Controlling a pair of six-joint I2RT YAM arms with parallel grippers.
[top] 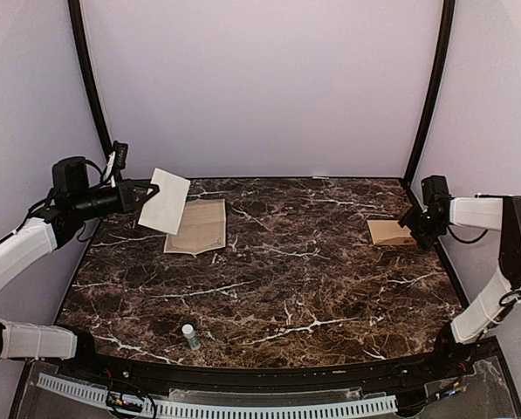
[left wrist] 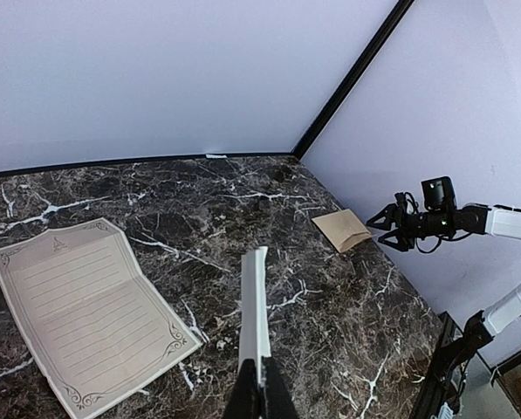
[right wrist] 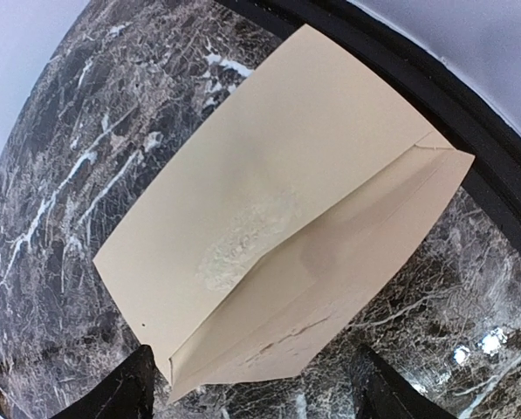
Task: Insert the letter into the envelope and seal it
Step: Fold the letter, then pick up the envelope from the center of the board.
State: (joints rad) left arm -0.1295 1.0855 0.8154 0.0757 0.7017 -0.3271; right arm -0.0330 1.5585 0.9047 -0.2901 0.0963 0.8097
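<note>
The letter's white folded sheet (top: 167,202) hangs above the table's back left, and my left gripper (top: 146,193) is shut on its edge. In the left wrist view the sheet (left wrist: 255,301) shows edge-on, rising from the shut gripper (left wrist: 260,384). The cream page (top: 197,227) with scroll corners lies flat just below it (left wrist: 85,314). The tan envelope (top: 389,232) lies at the far right edge. My right gripper (top: 414,223) hovers at its right end, open. In the right wrist view the black fingers (right wrist: 125,388) stand either side of the envelope's (right wrist: 286,218) near end, flap open.
A small green bottle with a white cap (top: 190,336) stands near the table's front edge. The black frame rail (right wrist: 435,96) runs just right of the envelope. Lilac walls close in the table at the back and both sides.
</note>
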